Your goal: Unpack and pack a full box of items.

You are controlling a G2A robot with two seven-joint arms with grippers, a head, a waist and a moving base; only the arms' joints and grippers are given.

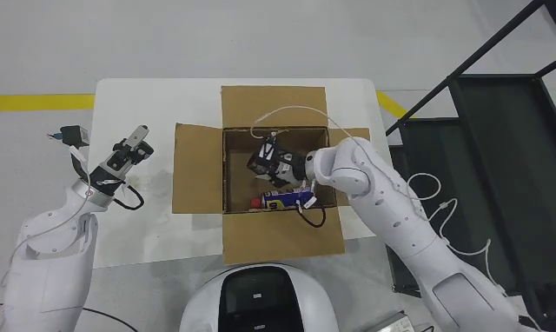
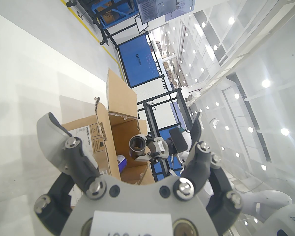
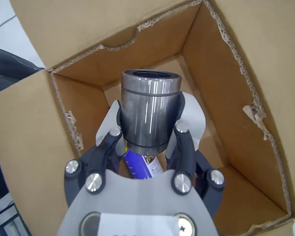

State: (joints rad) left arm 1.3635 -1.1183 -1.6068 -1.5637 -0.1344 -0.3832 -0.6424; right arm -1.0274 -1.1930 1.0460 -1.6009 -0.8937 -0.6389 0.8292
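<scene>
The thing in work is a short metal cylinder [image 3: 150, 109], dark grey and shiny, hollow, with a thin groove near each end. The right end effector [image 3: 150, 114] has closed its two fingers on the sides of this cylinder and holds it above the open inside of the cardboard box [image 3: 211, 74]. In the top view this is in the middle of the frame, over the upper half of the box.

On the box floor, at the lower edge of the opening, lies a blue can [image 1: 282, 199] with white and yellow print, too small to read. The box is brown, its four flaps are spread out and the torn edges are rough. A white label [image 2: 84, 133] with a barcode is on one outer side.

The left end effector [image 1: 139, 141] is at the left of the frame, over the bare table [image 1: 148, 106], apart from the box; its fingers are spread wide with nothing between them.

The table is white. The floor around is light grey with a yellow line [image 1: 43, 102]. At the right stands a black metal frame [image 1: 486, 115].
</scene>
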